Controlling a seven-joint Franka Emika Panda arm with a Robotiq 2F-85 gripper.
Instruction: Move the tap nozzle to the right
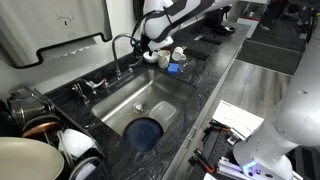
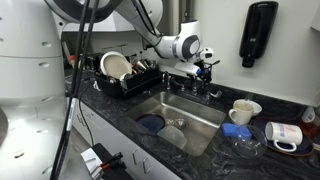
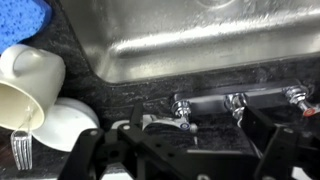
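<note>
The tap nozzle [image 1: 120,40] is a thin chrome gooseneck that arches over the back of the steel sink [image 1: 152,95]. My gripper [image 1: 150,47] hangs right beside its downward tip. In an exterior view the gripper [image 2: 206,69] covers most of the spout above the sink [image 2: 192,108]. In the wrist view the two dark fingers [image 3: 185,142] stand wide apart and open. The chrome lever handles [image 3: 237,100] and a chrome part of the tap [image 3: 183,125] lie between and beyond them. I cannot tell whether a finger touches the nozzle.
A blue plate [image 1: 145,131] lies in the sink. White cups [image 1: 178,55] and a blue sponge stand on the dark counter near the gripper, also seen in the wrist view [image 3: 35,90]. A dish rack [image 2: 125,75] with plates stands beside the sink. A soap dispenser [image 2: 258,35] hangs on the wall.
</note>
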